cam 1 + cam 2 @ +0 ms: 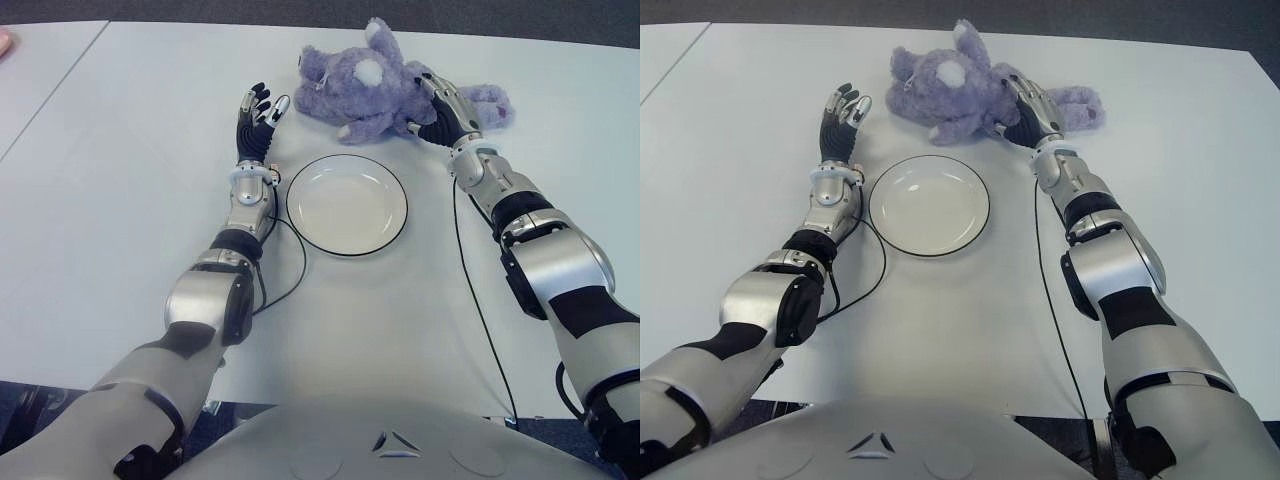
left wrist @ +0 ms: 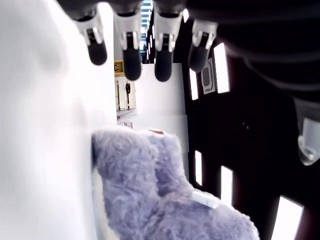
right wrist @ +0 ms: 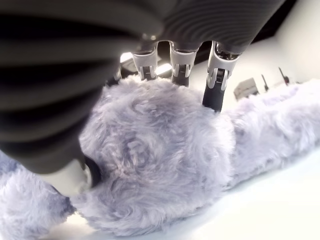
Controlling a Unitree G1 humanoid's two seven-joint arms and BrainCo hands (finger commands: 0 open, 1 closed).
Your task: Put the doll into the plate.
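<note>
Your right hand (image 1: 440,108) clamps the doll (image 1: 375,80) at upper centre; a shallow fur grip may slip before the plate (image 1: 347,204); left hand (image 1: 258,115) spread, empty

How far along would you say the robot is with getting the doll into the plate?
Early. Done: the right hand has reached the purple doll, its fingers wrapped around the plush body. In hand: that grasp, with the doll lying on the table beyond the plate. Left: lifting it and setting it in the plate. The left hand shows open beside the doll.
</note>
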